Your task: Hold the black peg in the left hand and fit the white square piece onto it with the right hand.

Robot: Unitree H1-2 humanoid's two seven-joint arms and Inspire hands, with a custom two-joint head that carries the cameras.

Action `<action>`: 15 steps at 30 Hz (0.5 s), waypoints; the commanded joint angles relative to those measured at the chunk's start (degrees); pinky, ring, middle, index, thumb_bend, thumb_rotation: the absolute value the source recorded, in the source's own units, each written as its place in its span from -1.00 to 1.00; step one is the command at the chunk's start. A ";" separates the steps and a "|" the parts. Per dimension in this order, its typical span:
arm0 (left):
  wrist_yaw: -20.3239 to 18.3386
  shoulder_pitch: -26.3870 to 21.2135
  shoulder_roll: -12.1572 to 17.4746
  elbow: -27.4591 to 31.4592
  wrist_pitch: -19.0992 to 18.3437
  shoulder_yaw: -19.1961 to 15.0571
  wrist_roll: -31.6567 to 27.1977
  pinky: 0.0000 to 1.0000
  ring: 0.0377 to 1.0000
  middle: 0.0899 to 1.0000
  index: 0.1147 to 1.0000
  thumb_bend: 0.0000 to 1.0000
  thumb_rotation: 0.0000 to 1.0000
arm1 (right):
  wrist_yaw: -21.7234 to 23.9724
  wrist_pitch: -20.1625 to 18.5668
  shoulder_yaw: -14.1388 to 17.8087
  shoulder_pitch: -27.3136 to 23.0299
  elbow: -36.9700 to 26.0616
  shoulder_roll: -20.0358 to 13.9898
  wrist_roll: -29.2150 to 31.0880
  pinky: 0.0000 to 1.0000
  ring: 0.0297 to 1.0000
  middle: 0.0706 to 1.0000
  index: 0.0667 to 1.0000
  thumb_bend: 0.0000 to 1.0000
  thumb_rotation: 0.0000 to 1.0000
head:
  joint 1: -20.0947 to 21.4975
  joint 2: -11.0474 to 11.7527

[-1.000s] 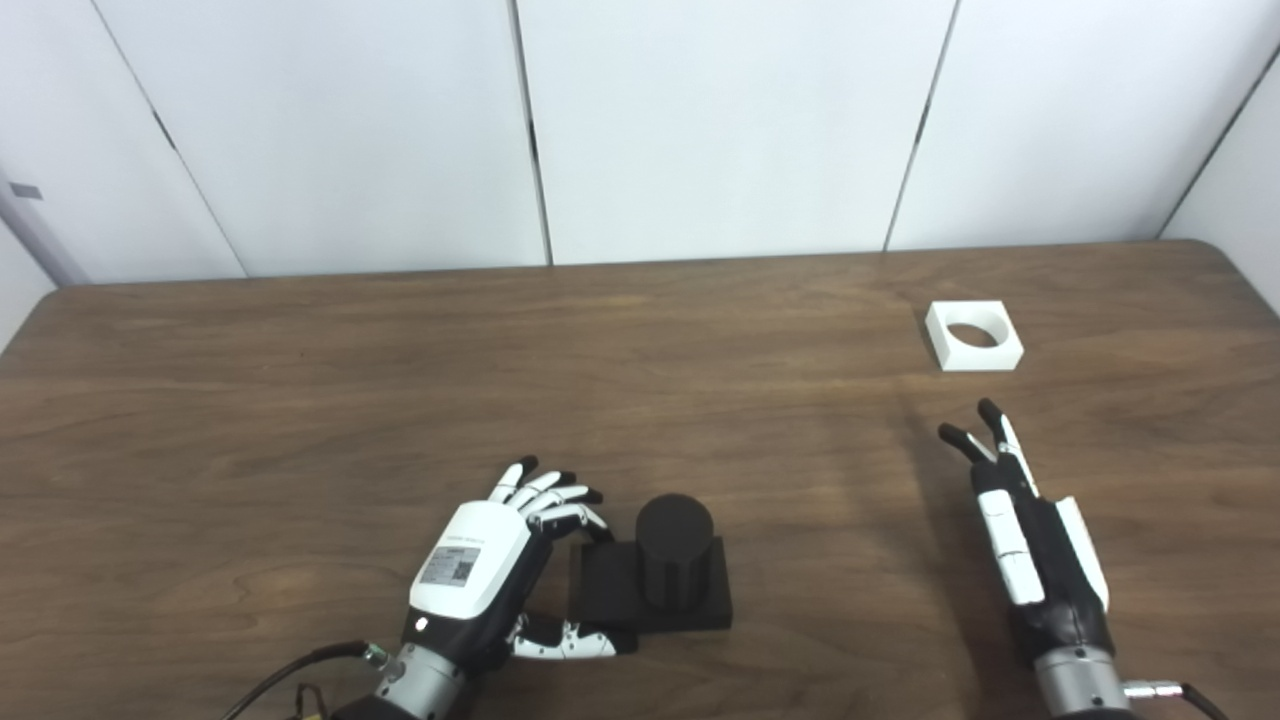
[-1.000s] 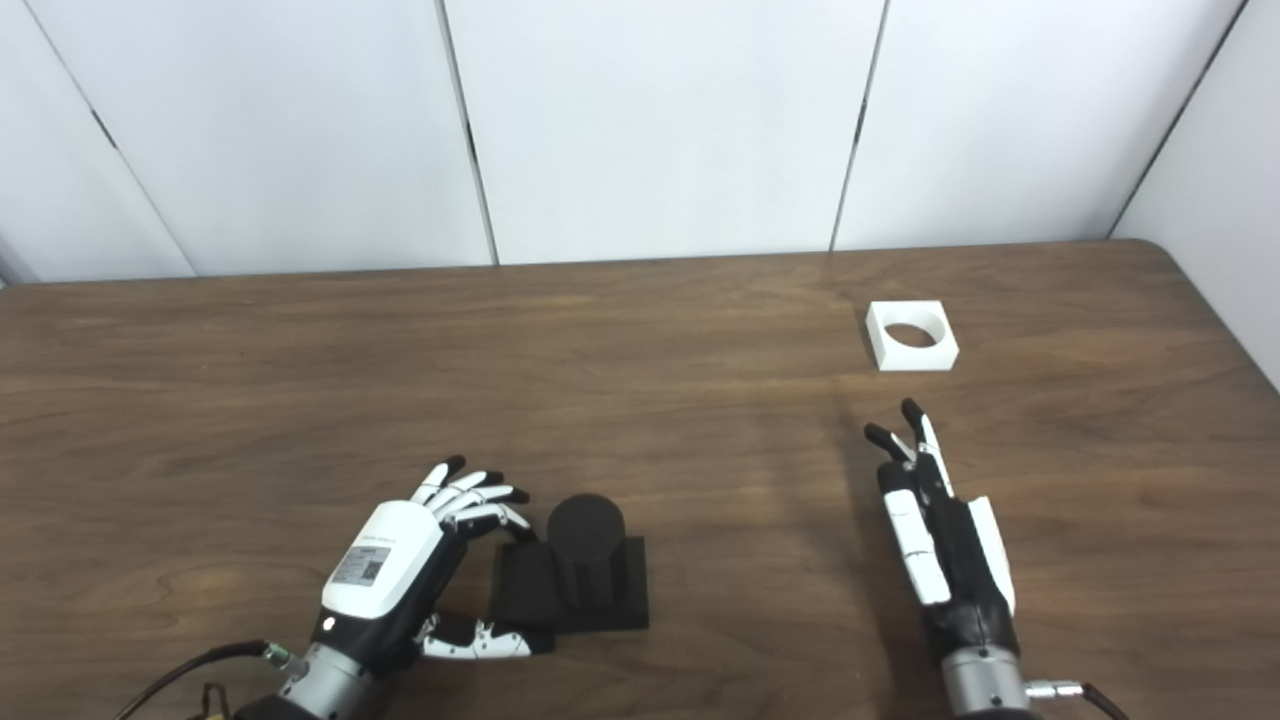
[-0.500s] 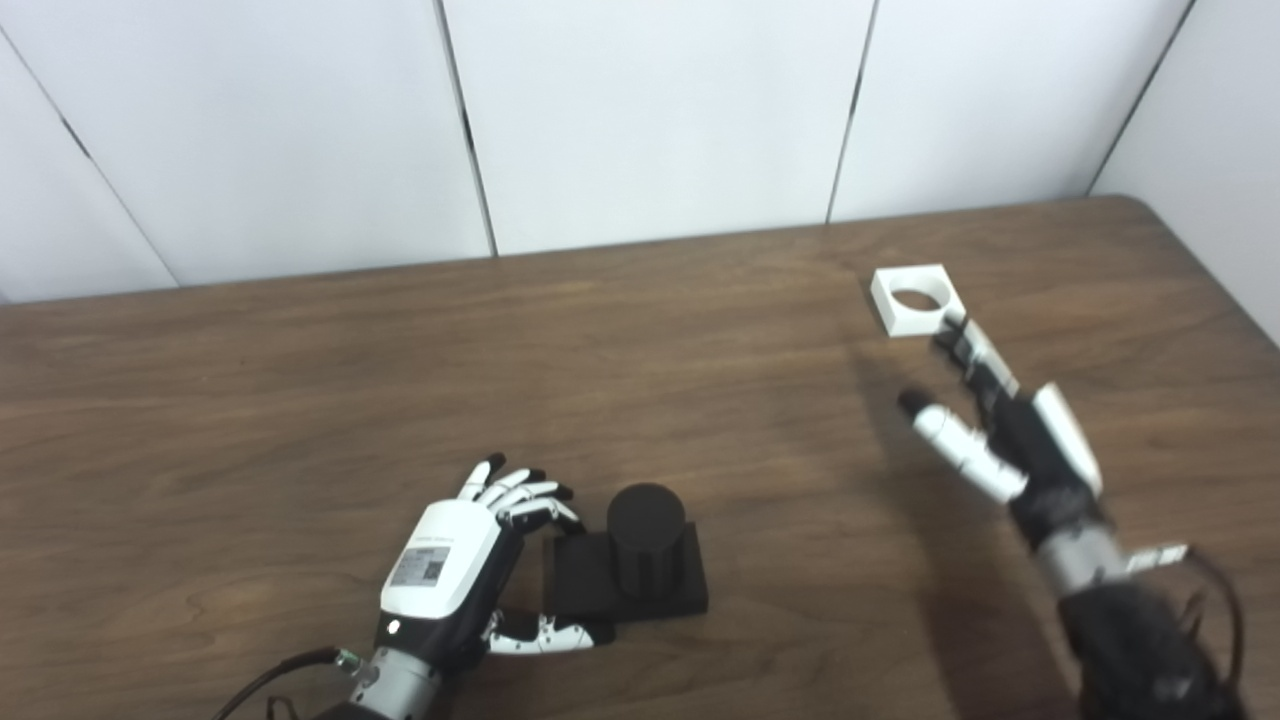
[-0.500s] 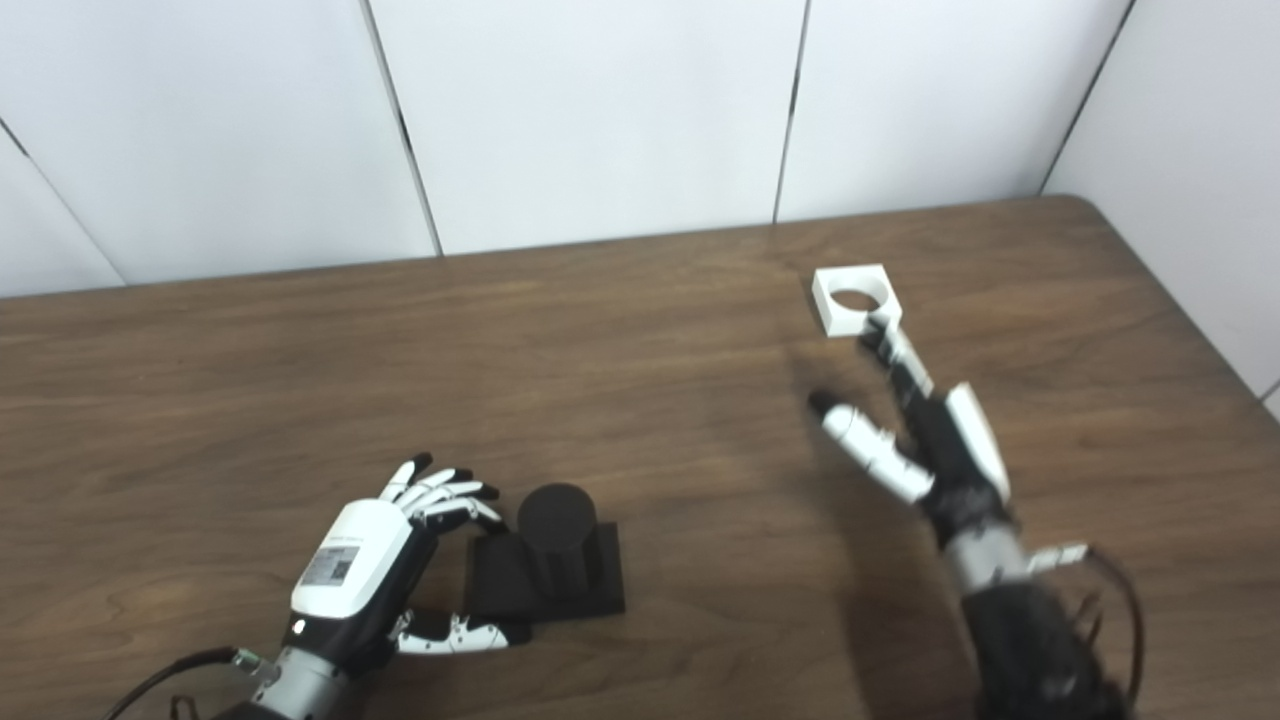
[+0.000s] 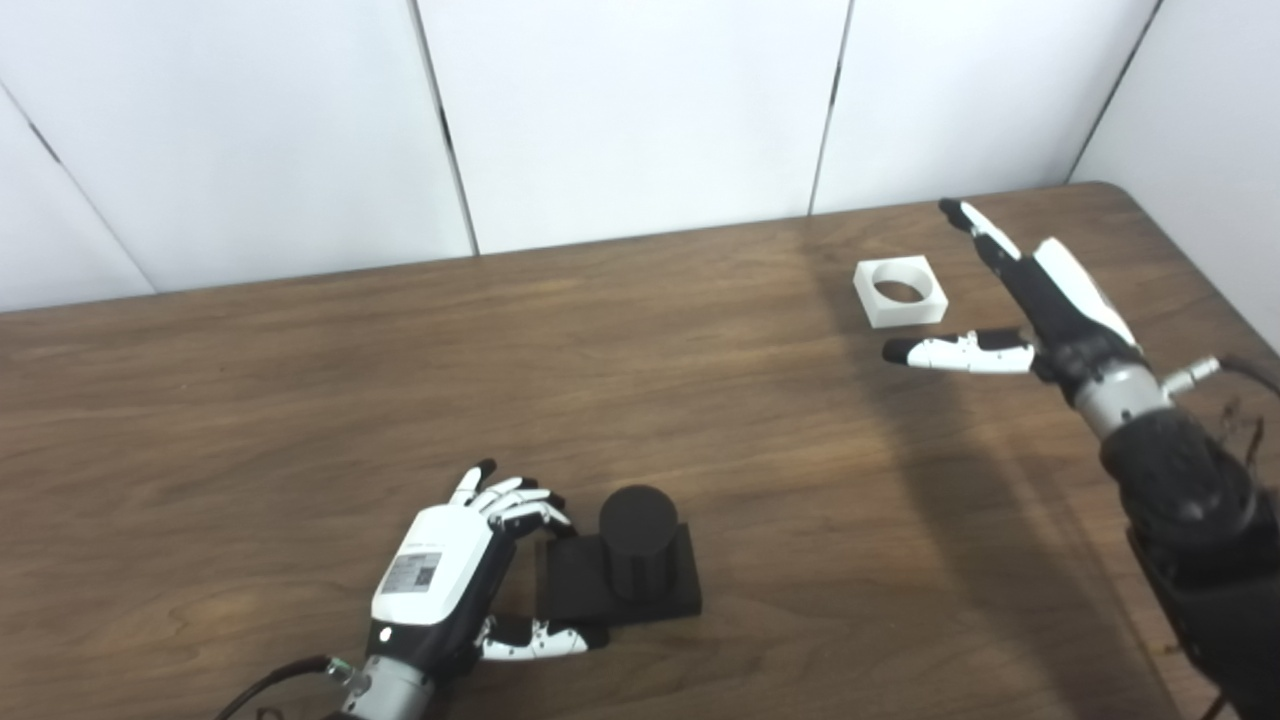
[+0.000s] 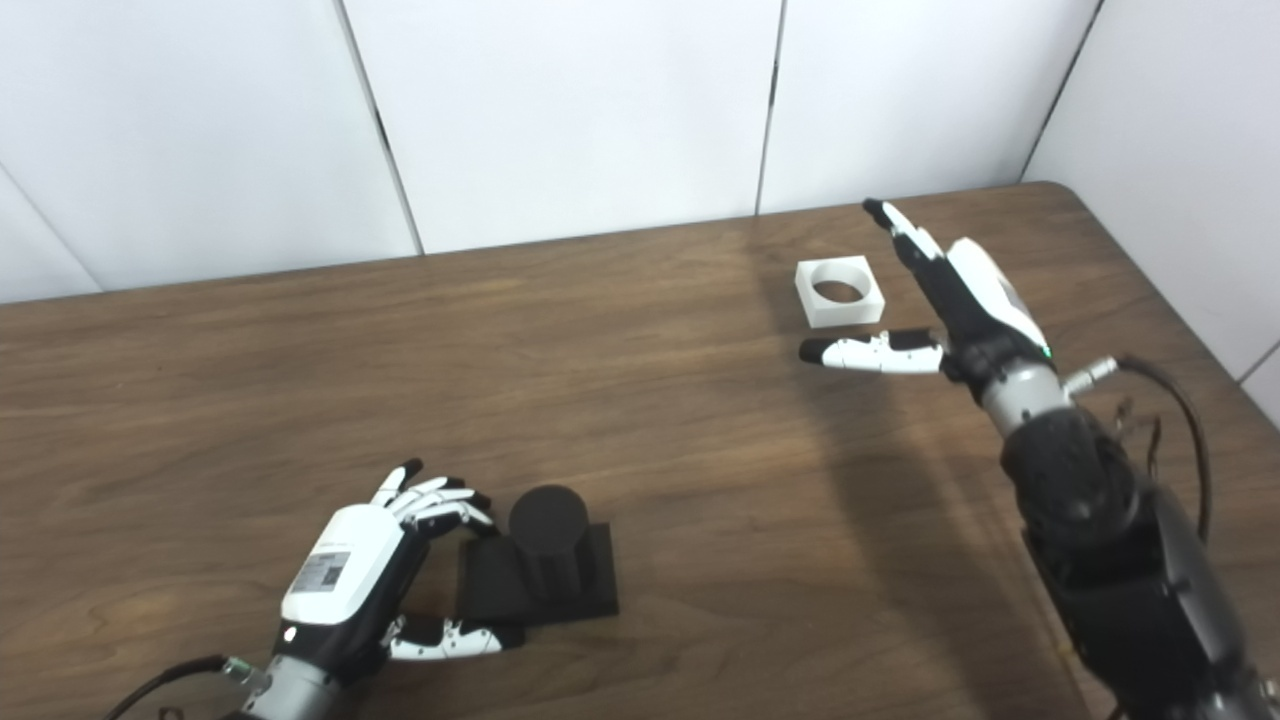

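While left hand (image 5: 440, 570) sits spread beside black peg (image 5: 637, 540), right hand (image 6: 950, 300) spread, now moved far beside white square piece (image 6: 840, 291); views match.

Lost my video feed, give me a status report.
Left hand open around black peg base, not lifted. Right hand open beside white square piece, no grasp. Nothing in the way.
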State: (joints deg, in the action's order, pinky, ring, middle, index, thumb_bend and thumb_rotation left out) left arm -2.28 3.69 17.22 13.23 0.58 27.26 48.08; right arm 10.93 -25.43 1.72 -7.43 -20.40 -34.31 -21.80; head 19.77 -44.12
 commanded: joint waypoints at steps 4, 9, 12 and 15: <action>-2.79 1.48 0.66 -0.11 0.62 1.26 1.95 1.00 0.70 0.50 -0.16 0.03 -0.90 | 4.24 -1.19 -2.89 -8.97 4.03 -5.08 -5.18 0.91 1.00 1.00 0.97 0.88 -0.49 | 1.04 0.47; -2.77 1.72 0.94 0.20 0.96 1.13 1.79 1.00 0.69 0.49 -0.16 0.03 -0.90 | 7.15 -0.08 -7.10 -14.44 10.83 -7.48 -9.27 1.00 1.00 1.00 0.95 0.95 -0.56 | 2.19 0.93; -2.90 1.84 1.04 0.46 1.05 1.01 1.52 1.00 0.68 0.48 -0.16 0.03 -0.90 | 8.59 0.43 -9.17 -17.39 14.70 -8.13 -10.62 1.00 1.00 1.00 0.93 0.97 -0.61 | 2.62 1.07; -2.99 1.92 1.05 0.64 0.97 1.00 1.73 1.00 0.68 0.48 -0.16 0.03 -0.90 | 10.58 -0.47 -11.50 -20.03 17.40 -8.65 -12.69 1.00 1.00 1.00 0.92 0.94 -0.63 | 2.83 1.18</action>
State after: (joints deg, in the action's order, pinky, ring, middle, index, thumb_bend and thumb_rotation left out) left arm -2.59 4.37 17.19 13.85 0.66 27.24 48.07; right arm 21.32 -26.47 -9.97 -23.48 -2.99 -40.64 -32.56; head 22.59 -42.89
